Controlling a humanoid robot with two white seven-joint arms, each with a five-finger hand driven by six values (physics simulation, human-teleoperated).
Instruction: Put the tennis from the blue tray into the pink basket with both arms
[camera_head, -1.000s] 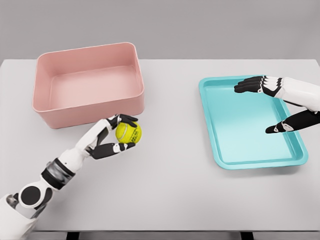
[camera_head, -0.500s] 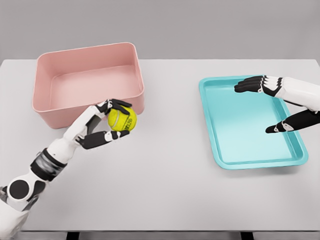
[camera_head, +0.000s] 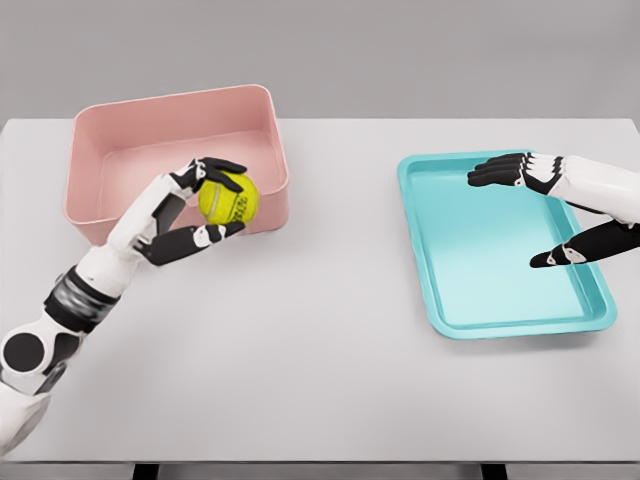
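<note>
Head view, 1 tennis ball (camera_head: 229, 197) gripped by left hand (camera_head: 190, 210), right hand (camera_head: 540, 210) spread, prob. above 1 blue tray (camera_head: 440, 300), 1 pink basket (camera_head: 100, 215).

Yellow-green tennis ball (camera_head: 229, 197) with dark lettering; pink basket (camera_head: 176, 120); teal-blue tray (camera_head: 500, 320); light grey table (camera_head: 330, 370); white arms, black fingers (camera_head: 500, 168).

A single head view looks down and forward over the table (camera_head: 330, 330), seemingly from close range.
</note>
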